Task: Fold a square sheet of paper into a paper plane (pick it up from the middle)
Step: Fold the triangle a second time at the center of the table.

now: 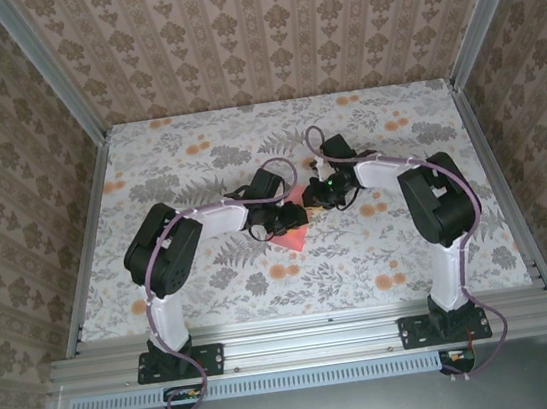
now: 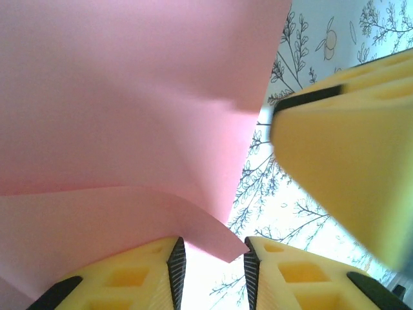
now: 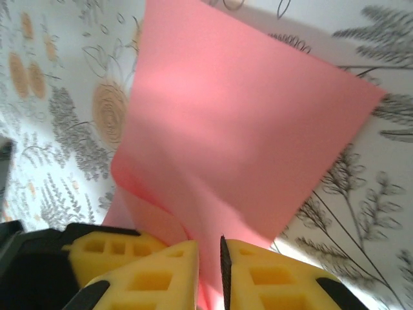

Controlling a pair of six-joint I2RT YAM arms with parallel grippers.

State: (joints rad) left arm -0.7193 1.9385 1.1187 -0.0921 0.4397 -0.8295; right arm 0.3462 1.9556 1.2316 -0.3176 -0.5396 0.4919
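Right wrist: R hand [image 3: 210, 248] slightly open over paper [image 3: 245, 129], L hand [image 2: 213, 248] spread, floral table [image 3: 368, 213] around.

floral tablecloth [image 1: 213, 283], orange flower prints [image 1: 391, 279]; damask-patterned walls [image 1: 270, 23]; aluminium rail [image 1: 312, 341] along near edge.

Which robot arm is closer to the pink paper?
Left, narrowly. The right end effector is slightly open over the paper; the left end effector is open, with the paper's curled corner just at its gap.
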